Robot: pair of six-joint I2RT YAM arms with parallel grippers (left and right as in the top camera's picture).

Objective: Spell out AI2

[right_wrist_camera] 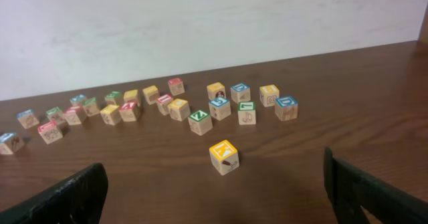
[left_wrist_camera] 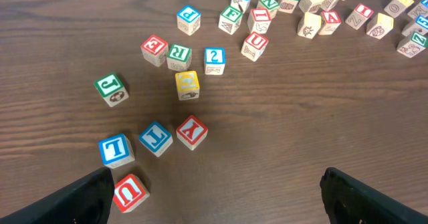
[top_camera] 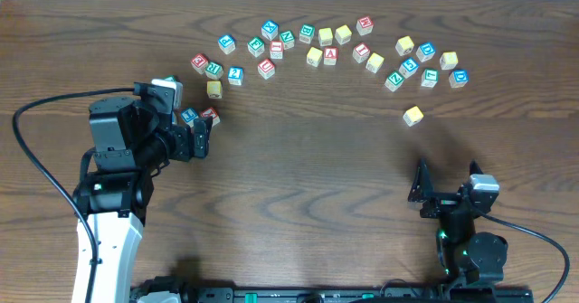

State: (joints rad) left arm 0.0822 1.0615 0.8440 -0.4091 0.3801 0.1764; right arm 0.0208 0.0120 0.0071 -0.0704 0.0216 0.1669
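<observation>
The blue "2" block [top_camera: 235, 75] lies in the left cluster and also shows in the left wrist view [left_wrist_camera: 214, 59]. The red "A" block [top_camera: 330, 55] and a red block that looks like "I" [top_camera: 362, 52] lie in the middle of the far row. My left gripper [top_camera: 201, 140] is open and empty, just in front of the red "Y" block [left_wrist_camera: 192, 130] and the blue "T" block [left_wrist_camera: 155, 137]; a red "U" block [left_wrist_camera: 130, 190] sits by its left finger. My right gripper [top_camera: 448, 184] is open and empty at the front right, well short of a lone yellow block [right_wrist_camera: 224, 156].
Many other letter blocks are scattered along the far side of the wooden table [top_camera: 308, 176], from the red "E" [top_camera: 199, 62] to a blue block at the right [top_camera: 459, 77]. A yellow block [top_camera: 214, 89] sits just in front of the "2". A white wall lies behind.
</observation>
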